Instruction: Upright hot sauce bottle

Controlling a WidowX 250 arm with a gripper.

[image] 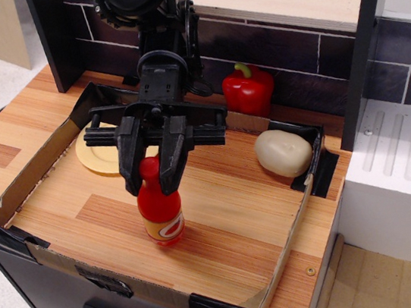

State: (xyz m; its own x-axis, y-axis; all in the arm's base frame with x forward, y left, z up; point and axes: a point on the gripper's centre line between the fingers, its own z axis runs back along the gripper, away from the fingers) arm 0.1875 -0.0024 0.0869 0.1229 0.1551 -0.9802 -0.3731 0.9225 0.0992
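Observation.image shows the bottle (160,209) upright near the desk's front edge, its cap partly hidden between the gripper (150,179) fingers. Whether they pinch the neck or stand just apart cannot be told. Plate (97,155) partly hidden behind.

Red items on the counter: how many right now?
2. The hot sauce bottle stands upright under the tool; the red bell pepper sits against the back wall. None appear hidden.

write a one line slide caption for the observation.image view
Black claw straddles the round cap of the small glossy red plastic hot sauce bottle, standing upright on the wooden tray floor.
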